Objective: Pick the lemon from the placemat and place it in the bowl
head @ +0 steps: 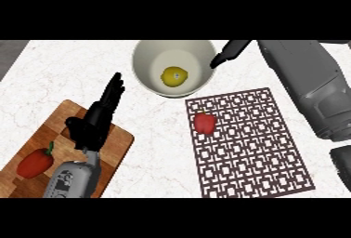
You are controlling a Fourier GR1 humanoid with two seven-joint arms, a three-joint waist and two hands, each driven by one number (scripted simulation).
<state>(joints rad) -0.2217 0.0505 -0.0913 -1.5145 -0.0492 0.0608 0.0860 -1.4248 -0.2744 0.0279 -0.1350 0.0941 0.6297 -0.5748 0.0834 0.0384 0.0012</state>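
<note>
A yellow lemon lies on the bottom of the cream bowl at the counter's far middle. The brown patterned placemat lies right of centre, with a small red pepper near its upper left corner. My right hand hovers at the bowl's right rim, its fingers straight and holding nothing; the forearm runs in from the right. Over the cutting board, my left hand rests open with its fingers pointing up.
A wooden cutting board lies at the lower left, and a red bell pepper sits on its left part. White marble counter lies between board and placemat.
</note>
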